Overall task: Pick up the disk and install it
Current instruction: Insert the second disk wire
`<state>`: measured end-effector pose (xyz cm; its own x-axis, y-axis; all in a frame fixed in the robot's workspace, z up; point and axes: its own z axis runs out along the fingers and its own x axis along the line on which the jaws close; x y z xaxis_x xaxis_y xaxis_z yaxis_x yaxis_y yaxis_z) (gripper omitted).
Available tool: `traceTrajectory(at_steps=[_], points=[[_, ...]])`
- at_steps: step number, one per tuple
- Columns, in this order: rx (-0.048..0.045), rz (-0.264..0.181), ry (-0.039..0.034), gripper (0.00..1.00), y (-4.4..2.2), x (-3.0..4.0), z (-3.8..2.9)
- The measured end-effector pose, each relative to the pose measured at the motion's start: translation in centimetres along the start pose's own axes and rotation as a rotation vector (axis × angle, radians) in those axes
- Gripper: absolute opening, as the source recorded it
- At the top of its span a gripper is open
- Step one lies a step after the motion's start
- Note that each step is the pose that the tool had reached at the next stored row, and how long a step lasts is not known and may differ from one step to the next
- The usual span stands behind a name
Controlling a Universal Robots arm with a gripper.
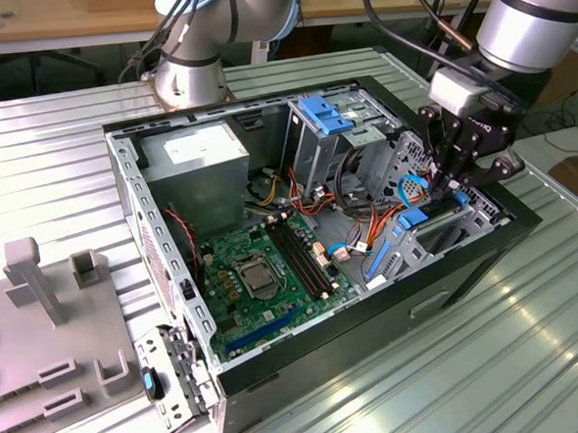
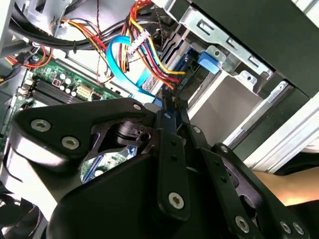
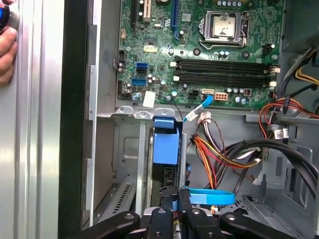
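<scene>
Open computer case (image 1: 468,250) on ribbed metal table (image 1: 533,359), claw (image 1: 456,189) at its drive bay, green motherboard (image 1: 273,271)

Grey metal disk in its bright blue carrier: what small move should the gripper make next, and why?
Probably ease it straight deeper: the grey disk in its blue carrier stands edge-on in the grey metal drive bay, with the black gripper at its outer end.

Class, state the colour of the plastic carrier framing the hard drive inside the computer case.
Bright blue plastic carrier, clearest in the first wrist view.
</scene>
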<state>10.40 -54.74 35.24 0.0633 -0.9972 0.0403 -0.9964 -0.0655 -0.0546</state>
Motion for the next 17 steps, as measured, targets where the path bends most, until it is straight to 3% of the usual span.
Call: traceTrajectory(at_steps=[1,2,3,4,6,9,11,14,17], points=[[0.0014,0.001,-0.0206,0.17,0.03,0.05,0.09],[0.0086,0.003,-0.0427,0.17,0.06,0.24,0.09],[0.0265,0.003,-0.0520,0.17,0.08,0.39,0.10],[0.0354,0.003,-0.0594,0.17,0.23,0.65,0.11],[0.0364,0.001,-0.0697,0.17,0.81,0.90,0.10],[0.0426,0.002,-0.0859,0.17,0.91,1.00,0.14],[0.0464,0.002,-0.0915,0.17,0.92,1.24,0.14],[0.0499,0.006,-0.0954,0.17,0.97,1.38,0.17],[0.0500,0.027,-0.0935,0.17,0.97,1.41,0.23]])
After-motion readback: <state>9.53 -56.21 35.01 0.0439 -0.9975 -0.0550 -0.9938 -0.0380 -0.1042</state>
